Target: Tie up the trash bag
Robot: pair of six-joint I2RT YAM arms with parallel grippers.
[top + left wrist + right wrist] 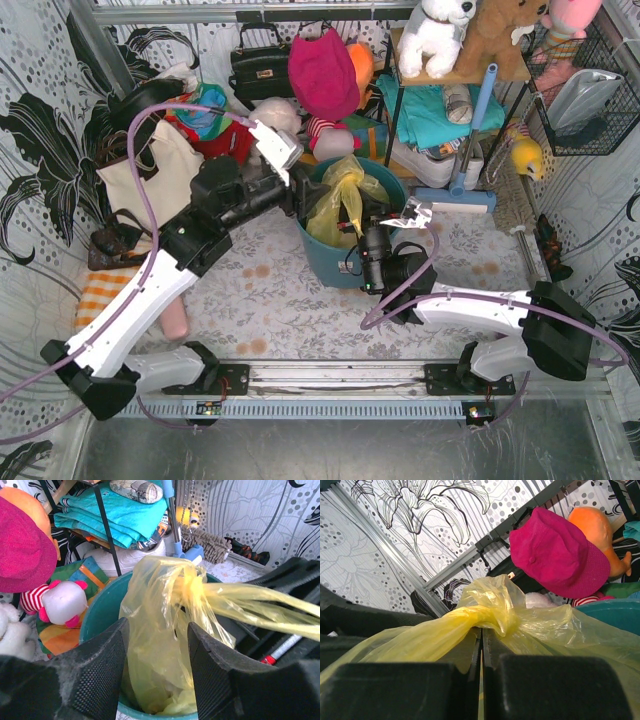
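The trash bag [343,195] sits in the teal bin [325,262] at the centre of the overhead view, on the flowered bench [270,300]. The right pincer [481,639] is clamped on its twisted tail [420,640], held taut, likely to cinch a knot. The left pincer [157,627] stands wide, straddling the bag's neck without gripping.

The trash bag [160,610] is thin, glossy, crinkled plastic; bin [102,612] smooth plastic; fingers [97,675] seemingly matt rubber.
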